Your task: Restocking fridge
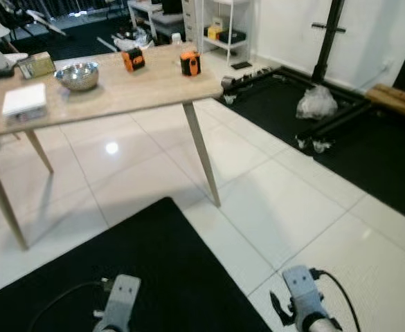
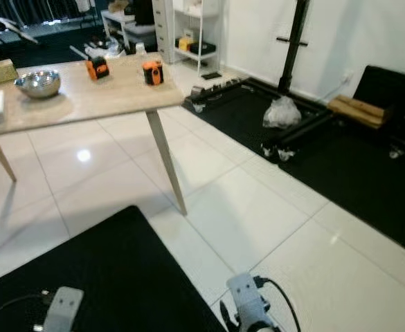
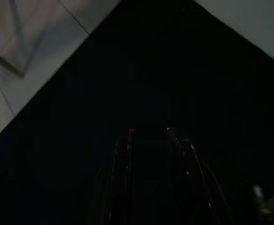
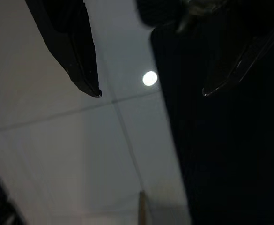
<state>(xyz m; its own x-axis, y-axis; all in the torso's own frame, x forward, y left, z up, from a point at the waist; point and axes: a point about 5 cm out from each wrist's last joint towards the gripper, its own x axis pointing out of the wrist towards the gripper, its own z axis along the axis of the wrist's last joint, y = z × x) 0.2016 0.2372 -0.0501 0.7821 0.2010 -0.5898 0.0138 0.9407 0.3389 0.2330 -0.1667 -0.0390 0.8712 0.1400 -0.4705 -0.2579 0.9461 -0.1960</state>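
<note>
We stand on a white tiled floor point(image 1: 278, 200) with both arms hanging low and idle. Our left gripper point(image 3: 148, 136) points down at a black mat point(image 1: 154, 270); its two fingers point(image 3: 122, 154) are parted with nothing between them, so it is released. Our right gripper point(image 4: 151, 91) hangs over the border where the mat meets the tiles; its fingers point(image 4: 78, 51) are spread wide and also hold nothing.

No fridge can be seen from here, so we judge that the task is at the walking or searching step. The things which may belong to the restocking are on the wooden table point(image 1: 112, 93), well ahead of the fingers and toward the left-gripper side. On it stand two orange objects point(image 1: 190, 63), too small for us to name, a steel bowl point(image 1: 77, 75), a white flat box point(image 1: 24, 100) and a small greenish box point(image 1: 37, 65). All of them are well apart from both grippers and above the height of the fingertips.

The orange objects seem upright, so their long axis is vertical, but we cannot be sure. The left gripper is on the nearer side for the table. Before any grasp we think the body must first walk forward and turn to the left. Beyond the right fingers lie another dark mat point(image 1: 368, 152) and a crumpled plastic bag point(image 1: 316, 102).
</note>
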